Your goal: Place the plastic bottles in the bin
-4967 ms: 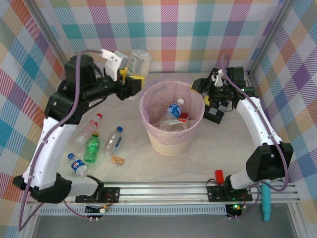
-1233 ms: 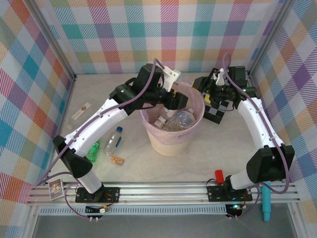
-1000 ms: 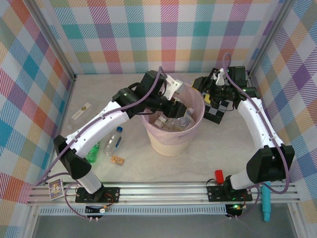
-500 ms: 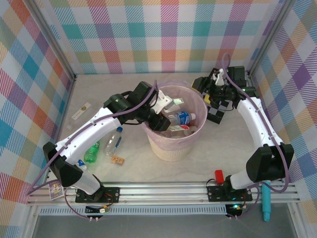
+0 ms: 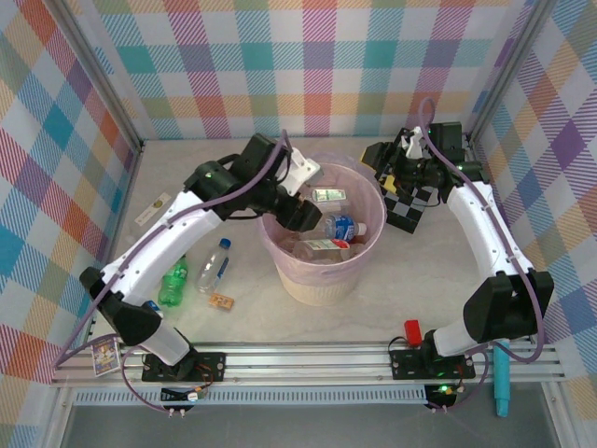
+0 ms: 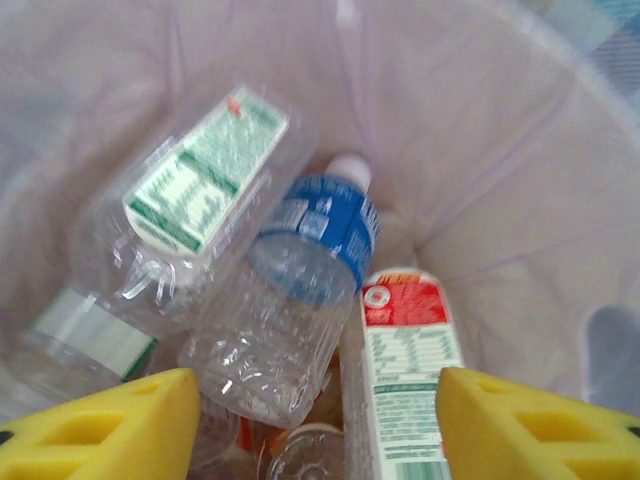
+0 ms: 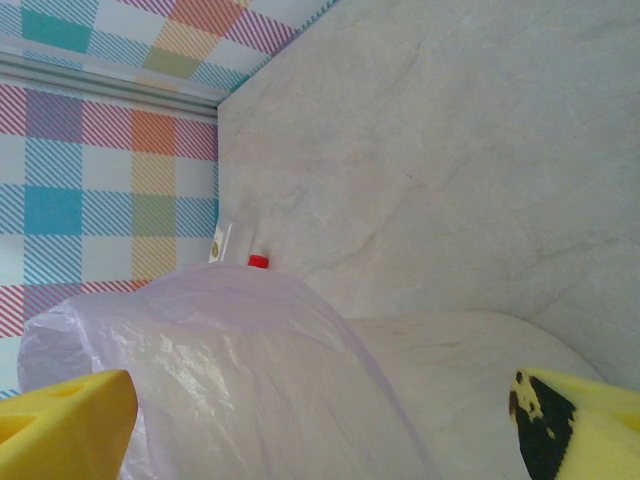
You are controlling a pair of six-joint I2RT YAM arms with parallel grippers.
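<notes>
Ribbed clear plastic bottles [image 6: 290, 300] crowd the round bin [image 5: 317, 275] beneath the gaping left gripper [image 6: 320, 420]; right gripper [image 7: 320, 425] gapes too.

The bin [image 5: 322, 280] is cream, its liner [image 6: 480, 150] translucent pink. Three clear bottles differ by label: the blue-labelled bottle [image 6: 320, 225], the red-and-white-labelled bottle [image 6: 405, 340] and the green-and-white-labelled bottle [image 6: 200, 175]. The green bottle [image 5: 173, 280] has a yellow cap. The desk [image 5: 392, 299] is pale marbled grey, the checkerboard [image 5: 403, 207] black-and-white, the left fingers [image 6: 110, 425] yellow, and the walls [image 5: 308, 65] pastel plaid.

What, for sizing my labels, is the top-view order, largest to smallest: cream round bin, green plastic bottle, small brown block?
1. Cream round bin
2. Green plastic bottle
3. Small brown block
</notes>
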